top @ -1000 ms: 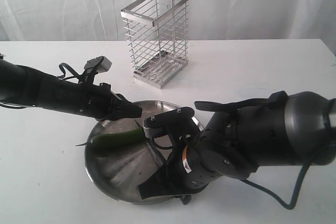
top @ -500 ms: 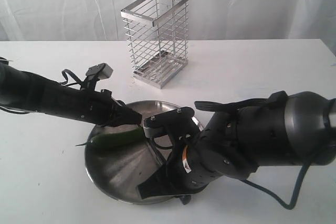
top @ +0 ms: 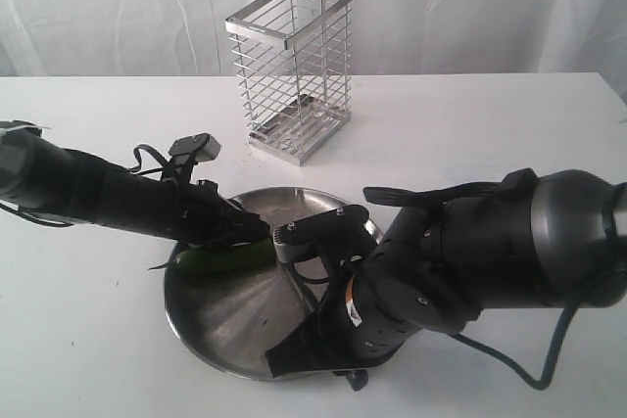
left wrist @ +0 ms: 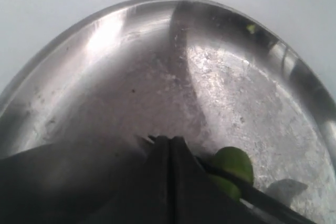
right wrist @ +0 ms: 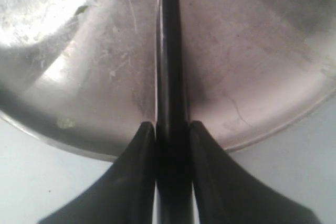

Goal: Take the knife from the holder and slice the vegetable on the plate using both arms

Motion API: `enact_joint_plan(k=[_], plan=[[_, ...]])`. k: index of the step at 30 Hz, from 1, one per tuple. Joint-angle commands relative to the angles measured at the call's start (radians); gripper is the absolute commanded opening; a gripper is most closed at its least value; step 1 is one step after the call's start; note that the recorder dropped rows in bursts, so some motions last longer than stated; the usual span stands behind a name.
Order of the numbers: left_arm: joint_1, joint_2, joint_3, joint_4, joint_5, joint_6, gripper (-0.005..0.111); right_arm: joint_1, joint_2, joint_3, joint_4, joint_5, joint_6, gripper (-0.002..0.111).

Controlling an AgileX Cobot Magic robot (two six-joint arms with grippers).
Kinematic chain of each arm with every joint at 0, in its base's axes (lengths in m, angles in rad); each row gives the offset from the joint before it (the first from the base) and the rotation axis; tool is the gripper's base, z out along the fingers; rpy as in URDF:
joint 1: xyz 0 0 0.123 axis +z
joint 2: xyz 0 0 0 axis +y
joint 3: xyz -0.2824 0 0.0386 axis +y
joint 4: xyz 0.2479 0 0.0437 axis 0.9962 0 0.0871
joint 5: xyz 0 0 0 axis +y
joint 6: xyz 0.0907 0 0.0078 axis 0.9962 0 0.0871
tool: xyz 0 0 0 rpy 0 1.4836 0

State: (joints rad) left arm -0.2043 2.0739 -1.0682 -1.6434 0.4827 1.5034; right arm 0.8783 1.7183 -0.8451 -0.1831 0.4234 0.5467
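Right arm: bulky, nearest the exterior camera, reaching in from the right with its wrist bent down over the near rim of the plate.
Right end effector: both fingers clamped on the knife handle, one on each side, with the grip just outside the plate's near rim.
Knife: all black and slim, held in line with the right end effector. The blade runs out over the plate floor with its tip toward the far side. Whether the edge touches the metal cannot be told.
Plate: round steel, flat on the table at centre front, its near edge partly hidden by the right arm.
Vegetable: one green chilli lying on the far left part of the plate, its thin stem tip poking out past the left rim.
Left end effector: fingers pressed together with nothing between them. The tip sits low over the plate just beside the thick end of the chilli. Contact cannot be confirmed.
Left arm: slimmer, stretched in low from the left edge, with a small grey box on top near the wrist.
Table: white, carrying the plate and the holder.
Holder: silver wire basket, upright, beyond the plate and apart from it.
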Motion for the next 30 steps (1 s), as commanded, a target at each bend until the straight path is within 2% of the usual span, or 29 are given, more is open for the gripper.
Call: enact_joint_plan(k=[1, 7, 15, 17, 23, 30], plan=[[-0.004, -0.062, 0.007, 0.03, -0.045, 0.012, 0.0, -0.003, -0.001, -0.002, -0.031, 0.055, -0.008, 0.0], [-0.004, -0.165, 0.009, 0.087, -0.039, -0.033, 0.0, -0.003, -0.02, -0.028, -0.124, 0.056, 0.066, 0.0], [-0.004, -0.239, 0.009, 0.349, -0.017, -0.248, 0.0, -0.003, -0.091, -0.042, -0.145, 0.037, 0.097, 0.0], [-0.004, -0.24, 0.009, 0.375, -0.001, -0.275, 0.0, -0.007, -0.106, -0.042, -0.195, 0.042, 0.154, 0.0], [-0.004, -0.243, 0.009, 0.384, 0.038, -0.285, 0.0, 0.026, -0.122, -0.042, -0.141, 0.052, 0.163, 0.0], [-0.004, -0.288, 0.009, 0.425, 0.021, -0.319, 0.0, 0.064, -0.12, -0.038, -0.108, 0.07, 0.163, 0.0]])
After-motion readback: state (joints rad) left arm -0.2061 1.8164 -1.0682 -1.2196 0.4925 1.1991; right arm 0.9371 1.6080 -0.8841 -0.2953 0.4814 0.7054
